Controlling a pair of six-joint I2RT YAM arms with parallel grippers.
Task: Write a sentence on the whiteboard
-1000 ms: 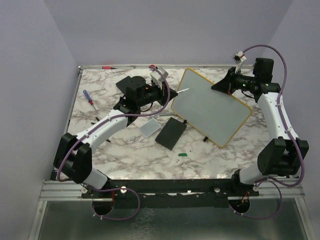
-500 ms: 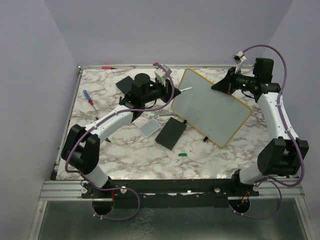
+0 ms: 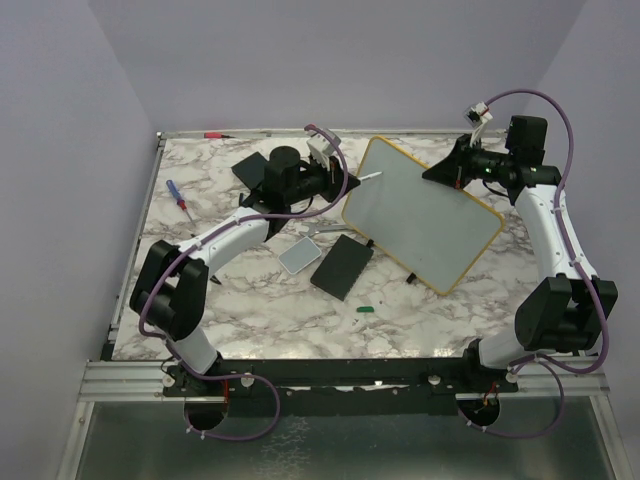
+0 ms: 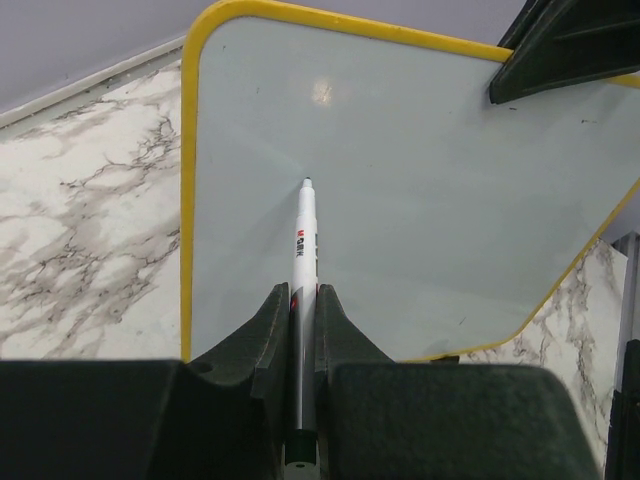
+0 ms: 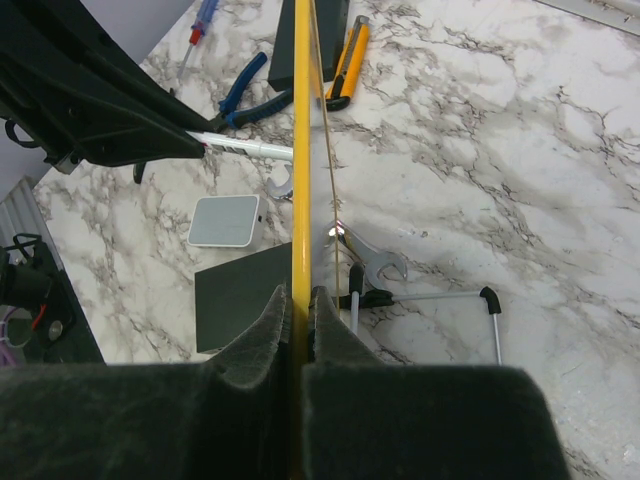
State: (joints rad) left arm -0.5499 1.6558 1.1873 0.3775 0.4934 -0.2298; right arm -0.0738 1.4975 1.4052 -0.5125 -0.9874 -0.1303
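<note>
**Marker at board, nothing written yet**

Near the table's left edge a screwdriver [image 3: 177, 194] is seen, not involved.

The left fingers [image 4: 272, 325] are clamped on a white marker [image 4: 305, 235]. The barrel is gripped toward its rear and the tip is pointed at the left part of the whiteboard [image 3: 420, 215], close to the yellow rim. Contact cannot be confirmed: the tip is either touching or just off the surface.

A small pale pad [image 3: 298, 257] and a black slab [image 3: 342, 266] are lying on the table just beside the board's near left corner.

The whiteboard is located toward the far right corner of the table and is held tilted. Whether its lower edge rests on the table cannot be told. No lettering is seen on its face, so the sentence is judged not started.

The right fingers [image 5: 262, 330] are clamped on the board's yellow rim at its far right edge, seen edge-on from the right wrist.

Handling, as judged:
- **Board:** thin, stiff, light, with a glossy and slippery face. It is held at one rim only, so pivoting is expected under hard pressure far from the grip.
- **Hold:** best kept on the rim, off the writing face.
- **Marker:** smooth and round, so it could be pushed back through the fingers. Light pressure is advised.
</note>
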